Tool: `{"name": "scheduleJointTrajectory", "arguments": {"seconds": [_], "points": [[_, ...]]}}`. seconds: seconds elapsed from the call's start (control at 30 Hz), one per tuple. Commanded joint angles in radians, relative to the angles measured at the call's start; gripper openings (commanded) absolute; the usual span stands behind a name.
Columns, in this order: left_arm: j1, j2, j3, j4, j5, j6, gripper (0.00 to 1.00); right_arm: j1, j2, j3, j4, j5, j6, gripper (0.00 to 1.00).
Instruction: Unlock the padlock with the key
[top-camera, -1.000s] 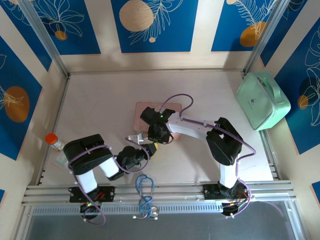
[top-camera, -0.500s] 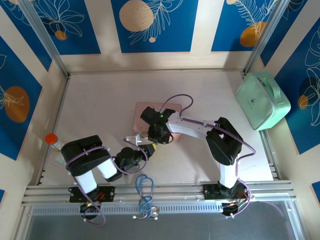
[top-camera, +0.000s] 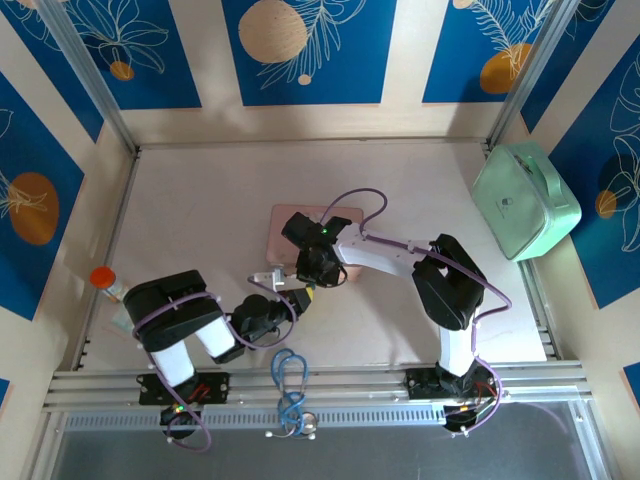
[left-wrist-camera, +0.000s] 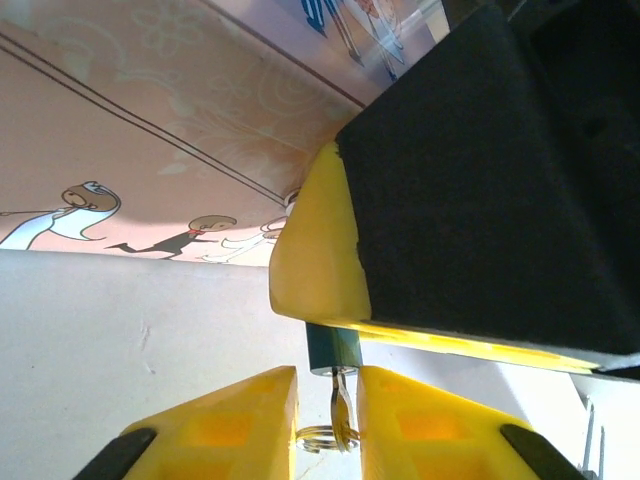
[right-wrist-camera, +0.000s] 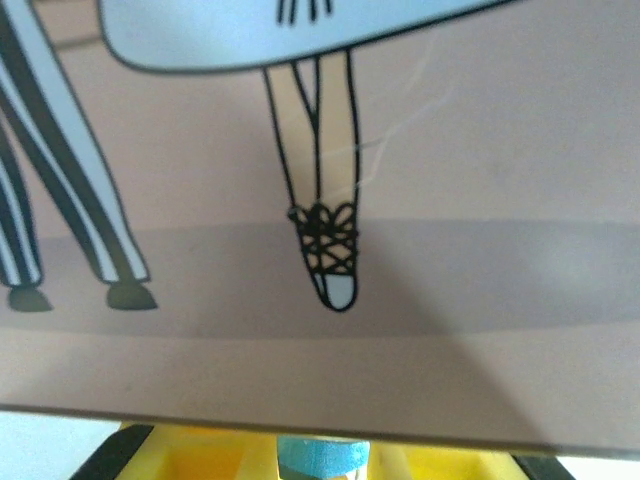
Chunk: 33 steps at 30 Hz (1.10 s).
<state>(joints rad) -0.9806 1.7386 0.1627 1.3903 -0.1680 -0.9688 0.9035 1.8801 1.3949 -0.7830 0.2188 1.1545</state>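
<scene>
standing open around the key (left-wrist-camera: 340, 398), the left fingers (left-wrist-camera: 240, 425) point at the padlock (left-wrist-camera: 334, 352). the padlock's bluish end pokes out just below the right fingers (left-wrist-camera: 310, 260), which are clamped on its body. the key's tip meets that end and looks seated in the keyhole, with its ring (left-wrist-camera: 325, 436) hanging between the left fingers. insertion seems done or nearly so; the turn and freeing the shackle, hidden inside the right fingers, are left. beyond both sets of fingers a pink tin (left-wrist-camera: 120, 130) printed with cartoon figures lies on the counter (left-wrist-camera: 120, 330). no words on it can be read, and the blue on its lid is part of the figures.
</scene>
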Motion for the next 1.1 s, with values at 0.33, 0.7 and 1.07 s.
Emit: {"name": "scheduleJointTrajectory", "arguments": {"seconds": [0.33,0.7,1.07], "points": [[-0.015,0.025,0.031,-0.003,-0.020,0.006,0.01,0.023,0.017,0.001,-0.036,-0.076,0.049,0.00],[-0.090,-0.314,0.176,-0.683,-0.224,0.232,0.00,0.019,0.011,-0.029,-0.049,-0.140,0.095,0.00],[-0.196,-0.257,0.250,-0.709,-0.325,0.355,0.00,-0.003,-0.007,-0.048,-0.023,-0.162,0.088,0.00]]}}
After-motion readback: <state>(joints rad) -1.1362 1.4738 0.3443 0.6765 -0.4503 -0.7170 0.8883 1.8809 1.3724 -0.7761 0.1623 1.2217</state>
